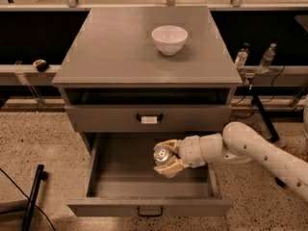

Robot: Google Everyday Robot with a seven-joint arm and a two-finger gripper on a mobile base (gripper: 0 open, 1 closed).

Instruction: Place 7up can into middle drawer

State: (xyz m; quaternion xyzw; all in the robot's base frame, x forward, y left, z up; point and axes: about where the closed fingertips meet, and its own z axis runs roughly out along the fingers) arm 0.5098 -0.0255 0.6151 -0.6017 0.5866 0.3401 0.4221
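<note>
The middle drawer (144, 206) is pulled wide open below the cabinet, its grey floor showing and its small dark handle at the front. My gripper (166, 158) reaches in from the right, over the drawer's right half. It is shut on the 7up can (161, 155), a small silvery can with its pull-tab top facing the camera. The can is held between the two pale fingers (169, 169), low inside the drawer. Whether it touches the drawer floor cannot be told.
A white bowl (169, 38) stands on the cabinet top (110, 52). The upper drawer (106, 118) with a white tag on its handle is closed. Two plastic bottles (241, 57) stand on a ledge at the right. A dark pole (30, 201) lies on the floor at left.
</note>
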